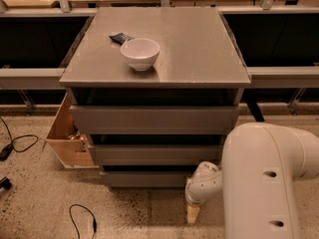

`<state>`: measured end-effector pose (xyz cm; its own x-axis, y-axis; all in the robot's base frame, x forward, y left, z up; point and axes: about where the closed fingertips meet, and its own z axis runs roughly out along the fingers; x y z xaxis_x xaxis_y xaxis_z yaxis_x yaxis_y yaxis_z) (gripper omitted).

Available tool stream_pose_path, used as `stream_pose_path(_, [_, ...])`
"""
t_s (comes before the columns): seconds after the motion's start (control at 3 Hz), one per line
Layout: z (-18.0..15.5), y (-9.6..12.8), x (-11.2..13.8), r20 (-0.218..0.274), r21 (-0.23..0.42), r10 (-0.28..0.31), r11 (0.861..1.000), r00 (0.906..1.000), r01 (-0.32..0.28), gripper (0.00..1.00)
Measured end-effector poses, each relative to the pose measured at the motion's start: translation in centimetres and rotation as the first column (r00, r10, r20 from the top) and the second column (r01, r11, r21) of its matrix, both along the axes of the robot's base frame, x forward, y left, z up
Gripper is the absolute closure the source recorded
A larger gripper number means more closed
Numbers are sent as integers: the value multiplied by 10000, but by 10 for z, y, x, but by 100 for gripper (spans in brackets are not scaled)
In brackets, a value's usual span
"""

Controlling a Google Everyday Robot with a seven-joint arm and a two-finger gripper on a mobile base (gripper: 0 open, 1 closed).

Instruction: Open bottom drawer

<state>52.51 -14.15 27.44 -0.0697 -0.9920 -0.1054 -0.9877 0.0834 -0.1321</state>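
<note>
The grey cabinet (199, 49) has three flat handleless drawer fronts. The bottom drawer (144, 179) is the lowest and shortest front, just above the floor, and it sits nearly flush under the middle front. My gripper (193, 213) hangs low on its white wrist (204, 180), pointing down at the floor. It is in front of the bottom drawer's right end and a little below it. My big white arm (269, 178) fills the lower right and hides the cabinet's lower right corner.
A white bowl (140, 53) and a small dark object (121, 38) sit on the cabinet top. A light wooden box (67, 136) stands against the cabinet's left side. Cables (82, 218) lie on the speckled floor at the left. Dark shelving runs behind.
</note>
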Motion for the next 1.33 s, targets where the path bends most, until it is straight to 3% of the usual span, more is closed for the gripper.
stream_pose_path(1.0, [-65,-13,85,1387,590,-249,9981,9900,168,0])
stream_pose_path(1.33, [-84,-6,104,1498,608,-156,9981,9886,65,0])
